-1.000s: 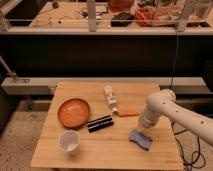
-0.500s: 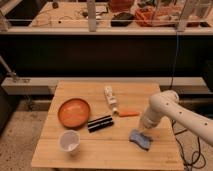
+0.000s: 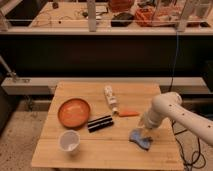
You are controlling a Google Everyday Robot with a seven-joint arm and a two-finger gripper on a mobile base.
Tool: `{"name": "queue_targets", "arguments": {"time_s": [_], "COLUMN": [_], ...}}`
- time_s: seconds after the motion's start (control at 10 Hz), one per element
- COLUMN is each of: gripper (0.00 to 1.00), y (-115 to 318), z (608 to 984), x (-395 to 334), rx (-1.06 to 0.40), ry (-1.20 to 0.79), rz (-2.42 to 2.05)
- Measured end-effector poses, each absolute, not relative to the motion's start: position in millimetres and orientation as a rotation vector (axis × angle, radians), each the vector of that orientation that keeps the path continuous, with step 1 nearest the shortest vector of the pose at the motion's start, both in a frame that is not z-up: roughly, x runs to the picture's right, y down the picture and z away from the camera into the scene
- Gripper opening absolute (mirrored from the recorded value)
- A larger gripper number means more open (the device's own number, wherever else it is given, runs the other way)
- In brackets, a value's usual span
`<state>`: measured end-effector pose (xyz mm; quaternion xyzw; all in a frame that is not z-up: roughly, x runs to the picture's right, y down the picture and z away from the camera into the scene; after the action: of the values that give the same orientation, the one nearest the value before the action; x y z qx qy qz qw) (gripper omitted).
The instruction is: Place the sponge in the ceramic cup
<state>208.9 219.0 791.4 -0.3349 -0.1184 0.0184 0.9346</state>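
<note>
Near right on the desk (image 3: pixel 110 152), the sponge (image 3: pixel 139 142) lies flat. The arm (image 3: pixel 167 107) reaches down from the right, so the jaws sit right over the sponge's far edge; whether they are wide, narrow or closed on it, I cannot tell. The cup (image 3: pixel 69 141) stands upright near left, well apart, with nothing blue showing inside. I judge the placing is not done: a lift, a carry leftward and a release into the cup remain.
</note>
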Motion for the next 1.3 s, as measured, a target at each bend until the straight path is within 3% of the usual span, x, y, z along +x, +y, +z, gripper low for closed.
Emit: {"name": "queue_targets", "arguments": {"time_s": [0.2,0.5,0.8,0.9,1.0,1.3], "gripper": [0.80,0.65,0.79,0.80,0.76,0.50], "y": [219.5,220.7,233.2,233.4,229.9,229.0], "z": [789.4,789.0,803.6,803.4,801.4,802.0], "x": [208.3,207.0,199.2,199.7,202.3,207.9], "rx": [-0.674,-0.660,-0.675,-0.676,-0.670,-0.660], "ry": [-0.245,-0.254,-0.267,-0.266,-0.266,-0.270], "rz": [0.054,0.066,0.076,0.085,0.093,0.096]}}
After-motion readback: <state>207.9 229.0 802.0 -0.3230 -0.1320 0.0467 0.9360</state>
